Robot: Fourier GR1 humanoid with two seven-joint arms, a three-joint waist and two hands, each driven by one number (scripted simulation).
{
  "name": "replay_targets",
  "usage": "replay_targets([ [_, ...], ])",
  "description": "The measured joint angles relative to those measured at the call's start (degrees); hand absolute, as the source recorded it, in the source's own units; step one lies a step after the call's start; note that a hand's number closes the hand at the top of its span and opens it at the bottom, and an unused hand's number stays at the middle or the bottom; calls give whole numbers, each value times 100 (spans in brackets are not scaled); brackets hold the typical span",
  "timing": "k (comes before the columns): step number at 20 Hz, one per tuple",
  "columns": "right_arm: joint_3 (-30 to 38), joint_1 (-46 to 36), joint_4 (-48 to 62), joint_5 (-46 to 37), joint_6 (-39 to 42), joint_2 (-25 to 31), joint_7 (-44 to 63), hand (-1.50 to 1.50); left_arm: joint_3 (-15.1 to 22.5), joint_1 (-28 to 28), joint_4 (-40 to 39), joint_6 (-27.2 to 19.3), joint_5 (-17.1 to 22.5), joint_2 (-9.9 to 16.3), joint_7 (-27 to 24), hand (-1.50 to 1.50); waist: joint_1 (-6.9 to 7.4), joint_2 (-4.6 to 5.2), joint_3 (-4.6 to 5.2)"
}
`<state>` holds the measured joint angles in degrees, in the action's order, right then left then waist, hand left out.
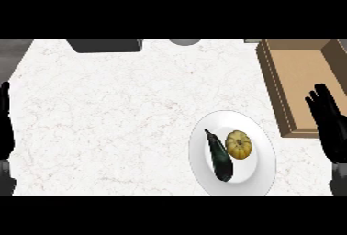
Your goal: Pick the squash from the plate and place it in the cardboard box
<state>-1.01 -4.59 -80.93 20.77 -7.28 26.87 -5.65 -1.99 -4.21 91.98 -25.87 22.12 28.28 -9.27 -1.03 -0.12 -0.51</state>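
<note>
On the white marble counter we count one white plate, one cardboard box, and two vegetables on the plate: one small yellow squash and one dark eggplant just left of it, touching or nearly so. Our right hand shows at the right edge over the box's near corner, fingers straight and slightly spread, holding nothing. Our left hand rests at the left edge, fingers straight, holding nothing.

eggplant: dark, lying lengthwise | dark block: tabletop's far edge, left | grey round object: far edge, middle | tabletop: white marble
</note>
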Motion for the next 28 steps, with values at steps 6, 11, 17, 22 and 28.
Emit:
replay_targets([
  [6, 369, 779, -783, -846, -584, 269, -1486, -150, 675, 363, -356, 338, -625, 391, 248, 0, -479, -57, 31],
  [11, 1233, 1368, -929, -1143, -1699, -104, -2609, -150, 1125, 682, -651, 618, -870, 500, 392, 0, -909, -109, 8],
  [17, 1030, 2792, -1480, -2357, -2463, -620, -4338, -150, 1564, 584, -840, 830, -1166, 502, 514, 0, -742, -52, 47],
  [22, 679, 4271, -2034, -3634, -3204, -1083, -4318, -150, 1770, 364, -941, 921, -1351, 450, 578, 0, -510, 1, 76],
  [28, -267, 5789, -2950, -5355, -3807, -2001, -3630, -150, 1899, 43, -1099, 1072, -1477, 362, 602, 0, -195, 68, 90],
])
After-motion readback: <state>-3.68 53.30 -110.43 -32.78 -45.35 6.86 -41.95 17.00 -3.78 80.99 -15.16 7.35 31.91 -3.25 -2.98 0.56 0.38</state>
